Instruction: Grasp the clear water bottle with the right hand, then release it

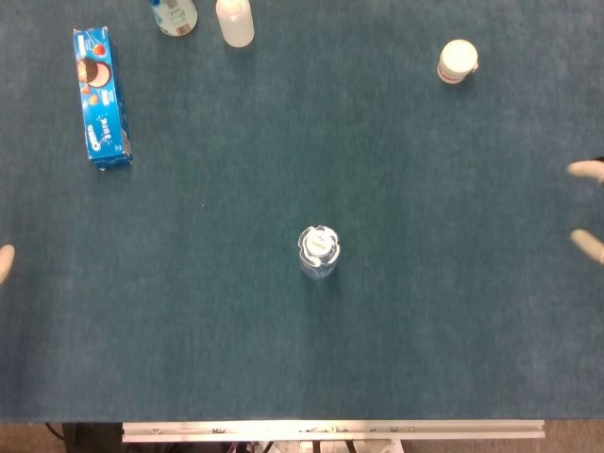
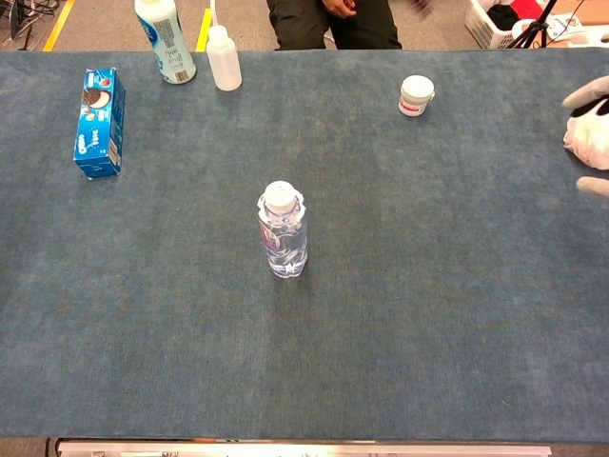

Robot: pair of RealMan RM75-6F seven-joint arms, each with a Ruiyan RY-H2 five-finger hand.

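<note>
The clear water bottle (image 1: 319, 251) (image 2: 284, 235) stands upright with a white cap near the middle of the blue-green table cloth (image 1: 425, 330); nothing touches it. My right hand (image 1: 587, 208) (image 2: 590, 133) shows only at the right edge of both views, far to the right of the bottle. Its fingers (image 1: 585, 170) are spread apart and hold nothing. Of my left hand (image 1: 5, 260), one fingertip shows at the left edge of the head view, and its pose is hidden.
A blue cookie box (image 2: 98, 123) lies at the far left. A white-and-blue bottle (image 2: 165, 38) and a translucent squeeze bottle (image 2: 224, 59) stand at the back. A small white jar (image 2: 415, 95) sits back right. A person (image 2: 328, 21) sits beyond the far edge.
</note>
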